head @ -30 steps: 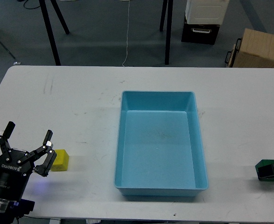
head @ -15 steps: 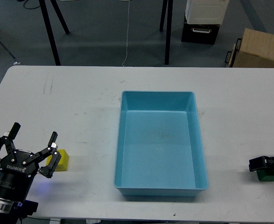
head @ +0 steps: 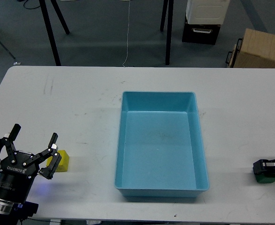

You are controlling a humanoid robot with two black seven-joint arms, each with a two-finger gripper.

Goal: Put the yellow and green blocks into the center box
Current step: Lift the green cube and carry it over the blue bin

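Note:
A yellow block (head: 63,161) lies on the white table near the front left. My left gripper (head: 35,133) is open, and its right finger (head: 53,153) covers the block's left edge. The block sits beside that finger, not between the two. A green block (head: 267,178) lies at the front right. My right gripper (head: 270,166) is small and dark, just above and over the block's top. I cannot tell its fingers apart. The blue center box (head: 160,188) stands empty in the middle.
The white table (head: 81,103) spreads wide to the left and behind the box. Its front edge lies just below both blocks. On the floor beyond it are black stand legs (head: 50,33), a cardboard box (head: 261,49) and a black-and-white case (head: 204,21).
My left gripper moved slightly to the right, then stayed still. My right gripper came in over the green block and now covers its top.

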